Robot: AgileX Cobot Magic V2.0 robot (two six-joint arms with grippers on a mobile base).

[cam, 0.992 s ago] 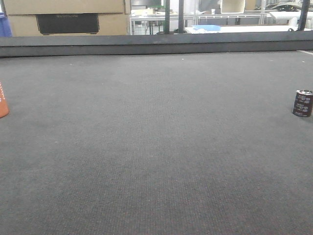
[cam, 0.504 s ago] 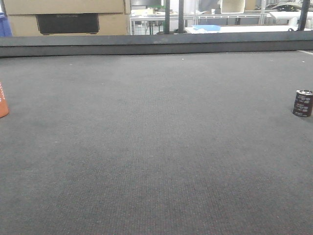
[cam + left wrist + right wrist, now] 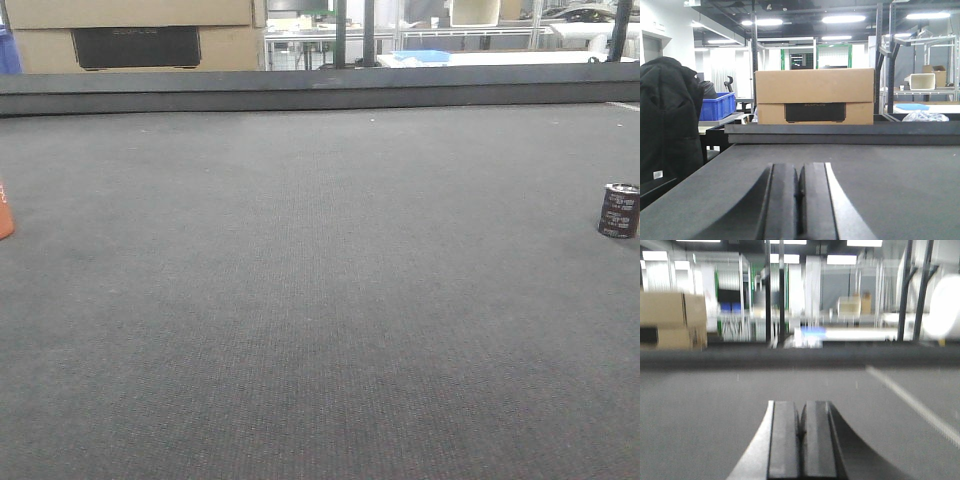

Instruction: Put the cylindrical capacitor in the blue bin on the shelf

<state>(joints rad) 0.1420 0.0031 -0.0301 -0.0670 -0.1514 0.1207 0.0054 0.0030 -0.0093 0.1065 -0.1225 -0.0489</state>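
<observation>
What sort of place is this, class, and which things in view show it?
Probably a warehouse or factory hall: a large cardboard carton, a blue plastic crate and long strip lights under a high, open ceiling all point that way.

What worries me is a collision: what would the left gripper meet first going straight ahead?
Only mat lies ahead of the left gripper; the first obstacle looks like the raised dark ledge at the mat's far edge, though relative height is unclear.
</observation>
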